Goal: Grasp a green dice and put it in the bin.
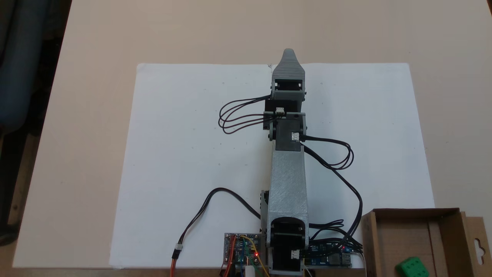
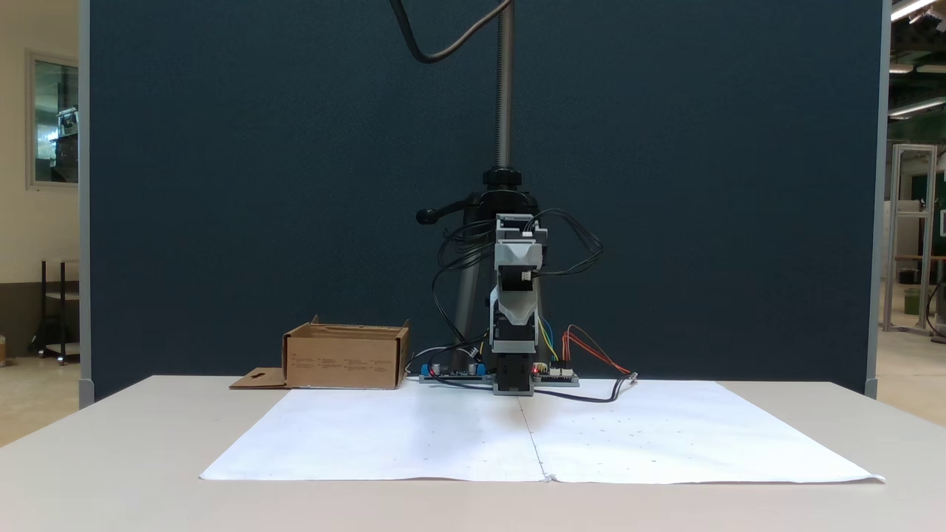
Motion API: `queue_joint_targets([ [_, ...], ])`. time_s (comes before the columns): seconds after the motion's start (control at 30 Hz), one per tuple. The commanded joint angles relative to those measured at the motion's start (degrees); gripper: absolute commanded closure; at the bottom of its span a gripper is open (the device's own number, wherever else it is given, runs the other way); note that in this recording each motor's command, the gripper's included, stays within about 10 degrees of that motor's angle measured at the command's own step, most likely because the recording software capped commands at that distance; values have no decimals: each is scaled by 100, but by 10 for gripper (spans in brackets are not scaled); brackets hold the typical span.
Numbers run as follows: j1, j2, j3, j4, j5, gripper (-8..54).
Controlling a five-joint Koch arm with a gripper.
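- On the beige table [image 1: 96, 115] lies a large white paper sheet [image 1: 184, 161], seen in both fixed views, with a seam running down its middle.
- Over that sheet the grey arm [image 1: 288, 181] stretches from its base, near the circuit boards [image 1: 241, 248], toward the sheet's far edge; black cables loop off both its sides.
- Beside the base, at the sheet's corner, sits the bin [image 1: 369, 238] (brown cardboard, low walls), its flap with the hang-hole lying flat outside one wall.
- At the arm's far end the gripper [image 1: 289, 54] shows a single pointed tip, so I cannot tell whether its jaws are parted or pressed together; nothing is visibly held.
- Inside the bin rests the green dice [image 1: 412, 267], on the floor near the picture's lower edge, well apart from the gripper.
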Motion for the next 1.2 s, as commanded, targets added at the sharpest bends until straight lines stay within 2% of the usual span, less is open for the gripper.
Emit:
queue_joint_targets([
  [0.0, 141, 237, 105, -938, -114, 13],
  [0.5, 229, 888, 2329, -3628, -387, 27],
  [1.17, 26, 1169, 3674, -7144, -360, 26],
])
